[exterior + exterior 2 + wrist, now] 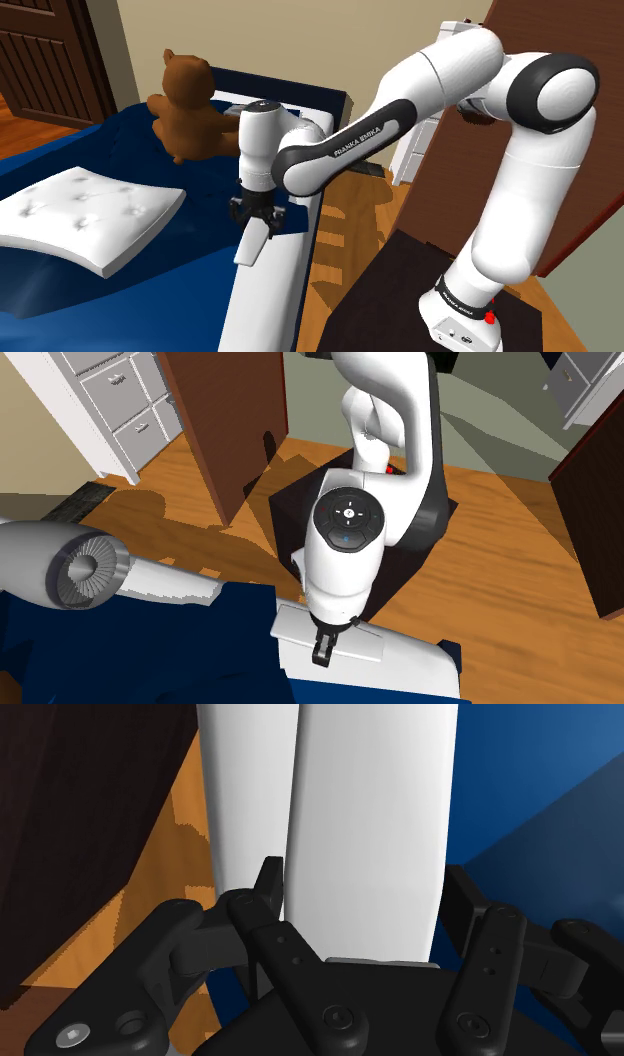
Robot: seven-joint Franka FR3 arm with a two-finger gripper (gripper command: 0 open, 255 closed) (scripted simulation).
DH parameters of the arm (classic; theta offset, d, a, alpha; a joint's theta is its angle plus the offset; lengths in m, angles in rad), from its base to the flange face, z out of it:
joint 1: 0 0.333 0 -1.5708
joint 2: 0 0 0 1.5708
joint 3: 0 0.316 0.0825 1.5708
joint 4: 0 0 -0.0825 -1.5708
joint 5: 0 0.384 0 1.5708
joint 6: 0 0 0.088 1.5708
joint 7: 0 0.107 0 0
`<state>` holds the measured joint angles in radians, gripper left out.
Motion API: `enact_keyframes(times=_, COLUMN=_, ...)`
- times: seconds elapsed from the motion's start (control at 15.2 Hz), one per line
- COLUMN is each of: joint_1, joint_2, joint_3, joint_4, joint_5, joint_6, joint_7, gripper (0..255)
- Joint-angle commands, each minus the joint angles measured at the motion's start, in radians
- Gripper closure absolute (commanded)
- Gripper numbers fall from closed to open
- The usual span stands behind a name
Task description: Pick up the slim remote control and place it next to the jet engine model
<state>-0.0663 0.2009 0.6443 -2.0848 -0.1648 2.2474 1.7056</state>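
White remote (254, 243), one, slim, clamped in the jaws. In the wrist view the two black fingers (270, 886) press on either long side of the remote (368, 814), and no gap shows. It is gripped at one end, with the rest pointing down and away from the hand.

- Position: the remote hangs over the white edge rail (268, 300) of the bed (195, 262), tilted in the shoulder view. I cannot tell whether its low end clears the rail.
- In the second exterior view the remote (345, 637) reads as a pale slab under the wrist, at the rail beside the blue cover (150, 657).
- Jet engine (62, 568): one, grey, fan face toward the camera, at the second exterior view's left on the bed. It is well apart from the remote, with blue cover between them.
- Arm (440, 90): one, white, reaching from the stand (385, 295) up and over to the bed edge, wrist pointing down.
- Stand: one dark box on a wood floor (500, 552).

Other items on the bed, shoulder view:
- Teddy bear (188, 108): one, brown, sitting upright at the far end.
- Pillow (88, 215): one, white, tufted, lying flat on the blue cover at the view's left.

Room, second exterior view:
- Two white drawer units: one (125, 402) at upper left, one (585, 387) at upper right.
- Brown wood panel (225, 422) standing between the left unit and the stand.
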Motion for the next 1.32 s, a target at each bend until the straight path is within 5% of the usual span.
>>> enact_keyframes(times=0.0, joint_1=-0.004, joint_2=-0.017, joint_3=0.005, joint_4=0.011, joint_5=0.015, joint_6=-0.024, joint_7=-0.01, gripper=255)
enact_keyframes(times=1.25, joint_1=-0.025, joint_2=-0.137, joint_3=0.02, joint_4=0.152, joint_5=0.113, joint_6=-0.258, joint_7=-0.079, gripper=255)
